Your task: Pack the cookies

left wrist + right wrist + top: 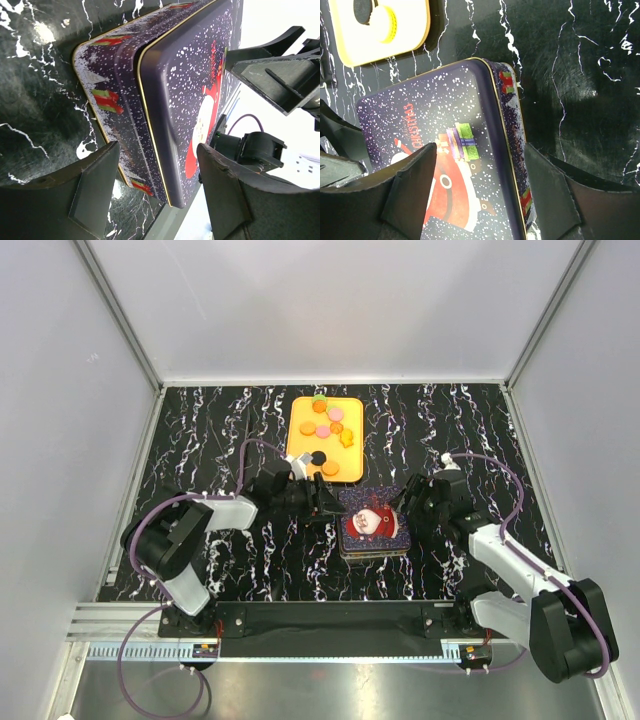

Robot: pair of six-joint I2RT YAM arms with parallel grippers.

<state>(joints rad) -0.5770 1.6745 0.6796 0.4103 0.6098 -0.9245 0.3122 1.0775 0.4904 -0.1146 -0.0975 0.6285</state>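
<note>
The cookies [322, 430] are small flat discs, mostly orange with some pink, black and yellow, lying on an orange tray [300, 410] at the back centre. A dark blue Christmas tin [373, 524] with a Santa lid sits in front of the tray, lid on. My left gripper [328, 506] is open at the tin's left edge; in the left wrist view [157, 150] its fingers straddle the tin's [165, 90] corner. My right gripper [408, 502] is open at the tin's right edge; in the right wrist view [481, 147] one finger is over the lid [445, 115], the other outside the side wall.
The tray corner [410, 35] with a yellow cookie [385, 22] and a black one [362, 10] lies just beyond the tin. The black marbled tabletop [220, 430] is walled by white panels. The right gripper shows across the tin in the left wrist view [280, 65].
</note>
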